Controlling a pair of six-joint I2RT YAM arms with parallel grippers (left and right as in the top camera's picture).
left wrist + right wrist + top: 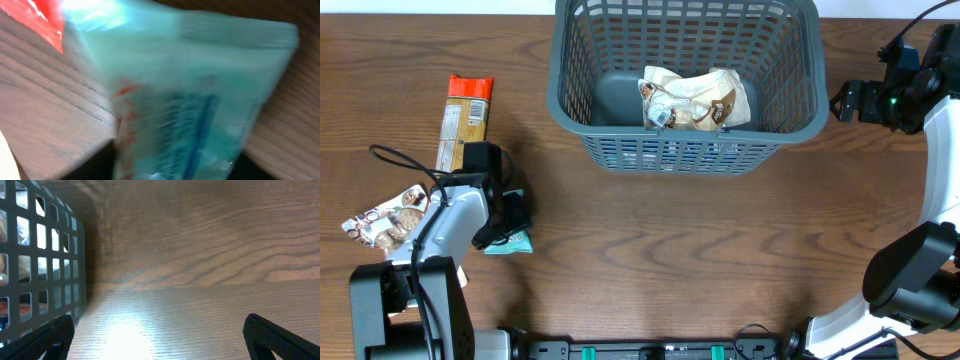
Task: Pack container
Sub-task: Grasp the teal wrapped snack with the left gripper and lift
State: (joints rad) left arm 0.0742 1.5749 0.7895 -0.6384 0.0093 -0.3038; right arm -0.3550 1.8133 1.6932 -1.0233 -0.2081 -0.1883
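I judged I was picking up the teal packet (512,243) with the left gripper (508,222), its arm folded low right over it, though blur hid whether the jaws were clamped or apart; next would call for a sure pinch and a carry to the container (690,152) at the far middle, cream packets (695,98) already inside. The right gripper (157,330) sat spread wide beside the container's right wall

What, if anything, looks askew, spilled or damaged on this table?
Nothing stands out. The container sits upright with two pale packets inside; an orange bar, a cookie packet and a teal packet lie on the table, nothing spilled. Only the left wrist view is blurred.
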